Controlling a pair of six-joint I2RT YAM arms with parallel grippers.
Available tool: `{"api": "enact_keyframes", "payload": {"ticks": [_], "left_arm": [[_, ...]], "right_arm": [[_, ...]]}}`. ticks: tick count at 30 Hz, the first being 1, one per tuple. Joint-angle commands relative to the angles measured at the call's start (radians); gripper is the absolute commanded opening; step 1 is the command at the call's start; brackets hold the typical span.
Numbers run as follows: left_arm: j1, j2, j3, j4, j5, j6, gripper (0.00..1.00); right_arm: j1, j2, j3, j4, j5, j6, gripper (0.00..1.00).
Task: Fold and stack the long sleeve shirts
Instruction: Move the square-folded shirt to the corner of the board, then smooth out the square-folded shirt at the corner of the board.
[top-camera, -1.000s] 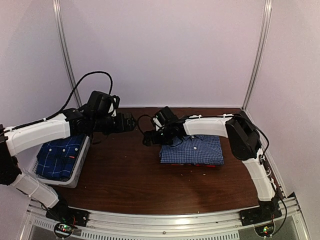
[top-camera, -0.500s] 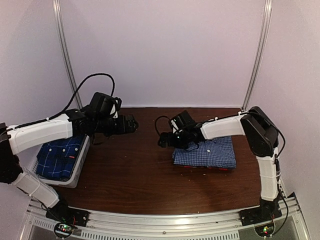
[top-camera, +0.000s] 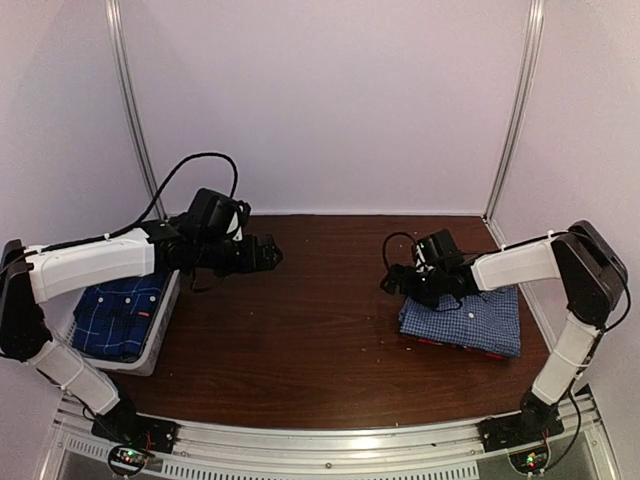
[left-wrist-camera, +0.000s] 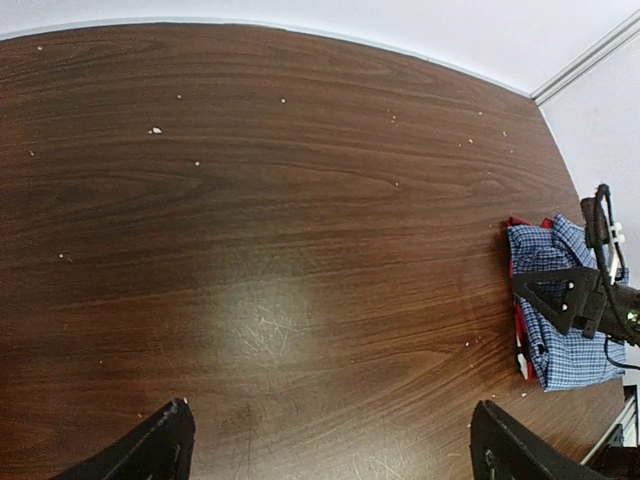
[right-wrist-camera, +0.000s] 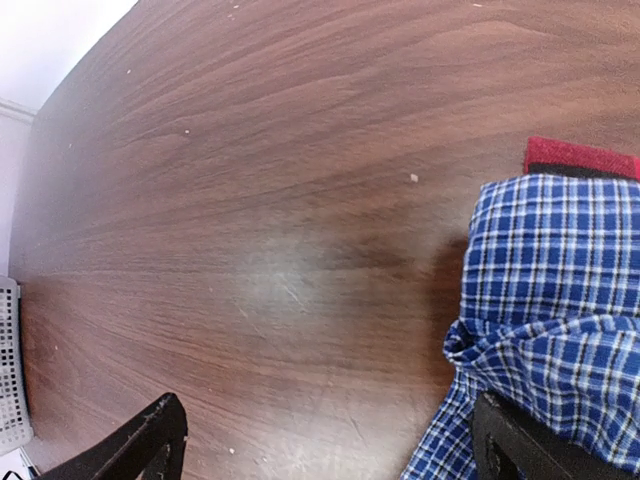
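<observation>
Metal rail (top-camera: 330, 442) sits nearest to me, along the front edge of the brown tabletop (top-camera: 290, 350), and both my arms start from it. A bit farther in, on my left, a white basket (top-camera: 160, 335) stands at the side of the tabletop. The dark blue shirt (top-camera: 112, 312) lies folded in it. On my right, at about the same depth, the blue-and-white shirt (top-camera: 470, 322) lies folded on the wood. It rests on top of the red shirt (top-camera: 440, 343), and only a thin red edge peeks out from under it.

Farther back is my right tool (top-camera: 393, 283). It hangs low at the far left corner of those two shirts and points out over bare wood. It is spread wide and there is nothing between its two sides. One finger (right-wrist-camera: 520, 445) is over the edge of the blue-and-white cloth, but I cannot tell if it touches.

Farther still is my left tool (top-camera: 268, 252). It is up over the back of the tabletop, beyond the basket and toward the middle, well apart from the two stacked shirts. Its fingers (left-wrist-camera: 160, 445) are spread wide too, and it has hold of nothing. Behind it all is the plain pale wall (top-camera: 330, 100).
</observation>
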Motion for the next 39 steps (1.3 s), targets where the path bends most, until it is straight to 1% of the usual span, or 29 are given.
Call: {"api": "enact_keyframes", "payload": {"ticks": [1, 9, 16, 22, 26, 28, 31, 35, 39], "left_arm": [[0.006, 0.022, 0.042, 0.045, 0.034, -0.004, 0.98], [0.007, 0.03, 0.048, 0.046, 0.056, -0.011, 0.98], [0.006, 0.033, 0.049, 0.053, 0.069, -0.019, 0.98], [0.006, 0.042, 0.051, 0.06, 0.07, -0.018, 0.98], [0.005, 0.043, 0.054, 0.059, 0.07, -0.019, 0.98], [0.006, 0.042, 0.053, 0.06, 0.07, -0.018, 0.98], [0.005, 0.043, 0.05, 0.059, 0.07, -0.018, 0.98], [0.006, 0.031, 0.039, 0.059, 0.07, -0.022, 0.98], [0.005, 0.026, 0.031, 0.06, 0.07, -0.021, 0.98]], "right_arm": [[-0.039, -0.103, -0.124, -0.005, 0.039, 0.047, 1.0], [-0.069, -0.34, -0.343, -0.005, 0.052, 0.084, 1.0], [-0.08, -0.491, -0.464, -0.062, 0.045, 0.087, 1.0], [-0.065, -0.545, -0.452, -0.116, 0.031, 0.048, 1.0], [-0.013, -0.564, -0.354, -0.179, 0.067, 0.014, 1.0], [0.028, -0.548, -0.291, -0.206, 0.088, 0.01, 1.0], [0.088, -0.51, -0.253, -0.224, 0.11, 0.027, 1.0], [0.133, -0.5, -0.28, -0.24, 0.148, 0.09, 1.0], [0.178, -0.539, -0.362, -0.207, 0.168, 0.153, 1.0]]}}
